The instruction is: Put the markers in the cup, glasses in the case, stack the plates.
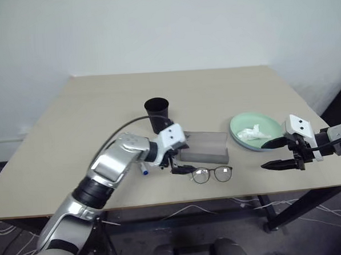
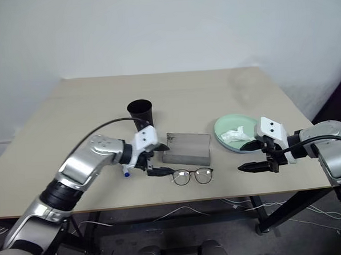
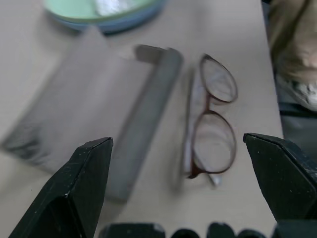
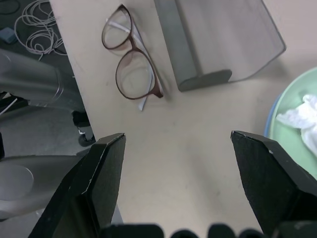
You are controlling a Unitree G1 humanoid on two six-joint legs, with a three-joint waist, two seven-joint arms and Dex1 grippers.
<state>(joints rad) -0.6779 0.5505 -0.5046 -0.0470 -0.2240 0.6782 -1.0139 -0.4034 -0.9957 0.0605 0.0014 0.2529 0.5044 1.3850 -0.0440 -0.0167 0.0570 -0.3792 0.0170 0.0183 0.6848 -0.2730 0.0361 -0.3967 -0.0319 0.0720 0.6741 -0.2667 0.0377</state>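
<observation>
While both arms reach over the beige table (image 1: pixel 73 127), the left gripper (image 1: pixel 178 164) sits just left of centre frame with its fingers spread wide and empty, tips beside the glasses (image 1: pixel 212 174) near the table's front edge. Behind the glasses lies the grey case (image 1: pixel 205 147); the black cup (image 1: pixel 157 113) stands upper left of it. One marker's blue tip (image 1: pixel 144 171) shows below the left forearm. At right, the pale green plate (image 1: pixel 245 125), stacked on the blue plate (image 4: pixel 270 124), holds a crumpled tissue (image 1: pixel 252 133). The right gripper (image 1: pixel 280 153) hovers at its lower right, fingers apart, empty.
</observation>
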